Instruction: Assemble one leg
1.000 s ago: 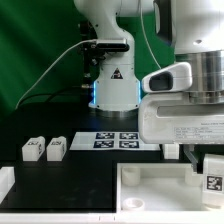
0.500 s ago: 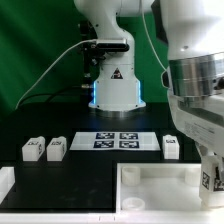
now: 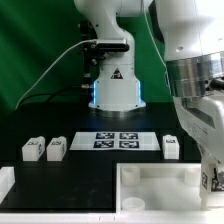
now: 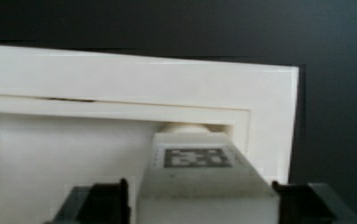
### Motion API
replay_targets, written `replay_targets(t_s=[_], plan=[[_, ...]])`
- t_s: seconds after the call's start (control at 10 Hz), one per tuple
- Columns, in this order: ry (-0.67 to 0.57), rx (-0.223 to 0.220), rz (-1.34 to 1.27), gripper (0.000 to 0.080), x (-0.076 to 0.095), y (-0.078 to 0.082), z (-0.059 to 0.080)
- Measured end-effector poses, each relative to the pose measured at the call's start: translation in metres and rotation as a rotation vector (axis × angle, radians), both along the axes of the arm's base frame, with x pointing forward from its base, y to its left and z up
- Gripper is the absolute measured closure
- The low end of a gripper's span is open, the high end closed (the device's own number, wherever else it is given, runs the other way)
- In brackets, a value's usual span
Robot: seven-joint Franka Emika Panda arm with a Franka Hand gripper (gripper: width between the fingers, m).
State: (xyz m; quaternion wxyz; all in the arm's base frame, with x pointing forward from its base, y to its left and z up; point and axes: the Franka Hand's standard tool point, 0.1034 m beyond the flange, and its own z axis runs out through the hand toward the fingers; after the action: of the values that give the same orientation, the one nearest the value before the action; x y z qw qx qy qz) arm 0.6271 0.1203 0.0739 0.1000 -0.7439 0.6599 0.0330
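since a second ago the wrist has rolled over: the flat face of the hand that we saw then has turned away, and the rounded arm (image 3: 195, 75) now fills the exterior view's right. with that turn the end effector (image 3: 212, 178) has stayed in place over the tray's corner. a loose leg (image 3: 171, 146) behind it, half covered before, now stands in full sight just beside the marker board (image 3: 118, 140).

the end effector is closed on the leg (image 4: 196, 165). in the wrist view we see its two dark fingers (image 4: 100, 203) set against either side of the leg's pale body, with the black-and-white tag facing the camera. the leg stands in a corner of the white tray (image 4: 86, 75), close to a small rounded stub (image 4: 193, 128) that sits in that corner. whether the leg touches the stub we cannot tell, as the picture is soft there. past the tray's edge lies the black surface (image 4: 344, 120).

in the exterior view the held leg shows only as a sliver with a bit of tag at the frame's right edge, in the tray. the tray lies at the front of the surface. the marker board lies flat before the arm's base (image 3: 112, 85). two more legs (image 3: 32, 150) (image 3: 55, 149) stand side by side at the exterior view's left, well apart from the tray. a white part (image 3: 5, 182) is cut off by the frame at the lower left, and we cannot say what it is.
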Motion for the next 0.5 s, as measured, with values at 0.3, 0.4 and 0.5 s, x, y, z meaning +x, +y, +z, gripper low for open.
replay_targets(t_s=[0.3,0.4,0.5], plan=[[-0.097,-0.058,0.489,0.0162,-0.0006,0.0005,-0.0019],[-0.120,-0.068,0.619,0.0162,-0.0016,0.0025,-0.0025],[-0.139,-0.077,0.718,0.0152,-0.0011,0.0006,-0.0024]])
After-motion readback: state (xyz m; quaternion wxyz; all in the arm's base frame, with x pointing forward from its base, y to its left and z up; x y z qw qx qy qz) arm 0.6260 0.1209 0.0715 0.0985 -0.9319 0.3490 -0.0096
